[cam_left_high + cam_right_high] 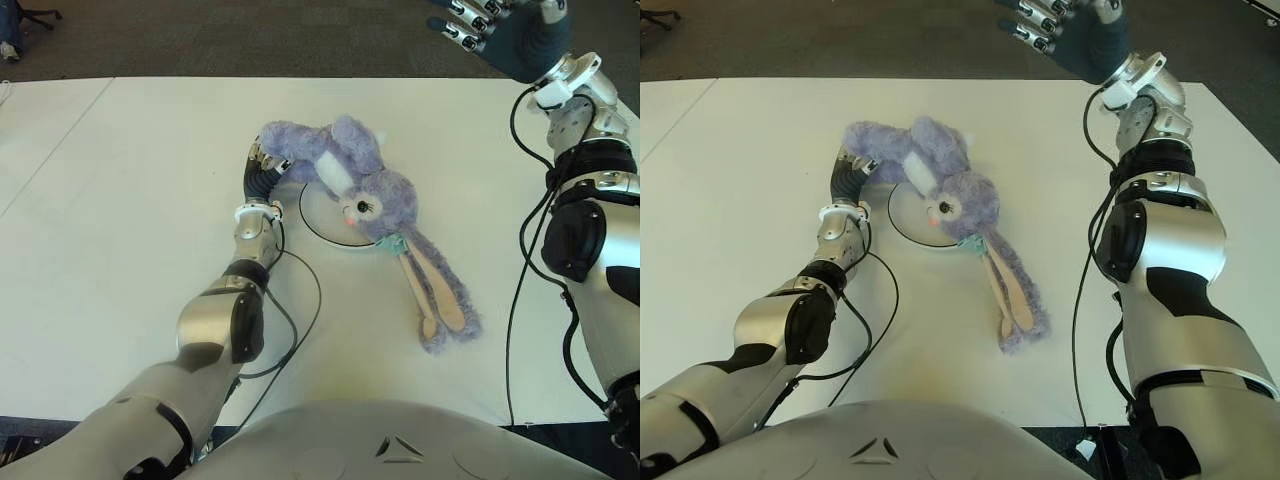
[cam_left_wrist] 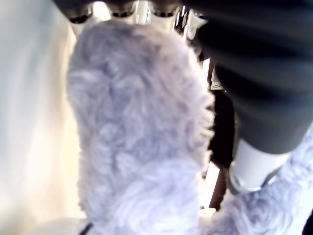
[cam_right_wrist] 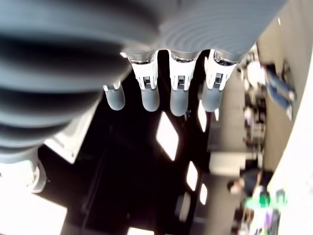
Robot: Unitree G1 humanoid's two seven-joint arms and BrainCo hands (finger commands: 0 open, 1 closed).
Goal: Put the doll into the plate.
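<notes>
Both arms are showing silver-grey shells with black joint covers — thin black cables are looping loosely along each forearm. The left hand [image 1: 262, 165] is wearing a dark ribbed cuff above a white wrist ring. The right hand [image 1: 500, 30] is looking dark blue-black, its fingers [image 3: 178, 93] carrying white segments and grey rubbery tips — possibly soft pads.

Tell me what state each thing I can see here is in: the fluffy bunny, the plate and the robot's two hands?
doll: lying on its side across the plate, ears trailing onto the table, body gripped by the left hand.
plate: flat on the table, mostly covered by the doll.
left hand: at the doll's body, fingers closed on the fur.
right hand: raised above the table's far right edge, fingers spread, holding nothing.
table: white, bearing plate and doll.
</notes>
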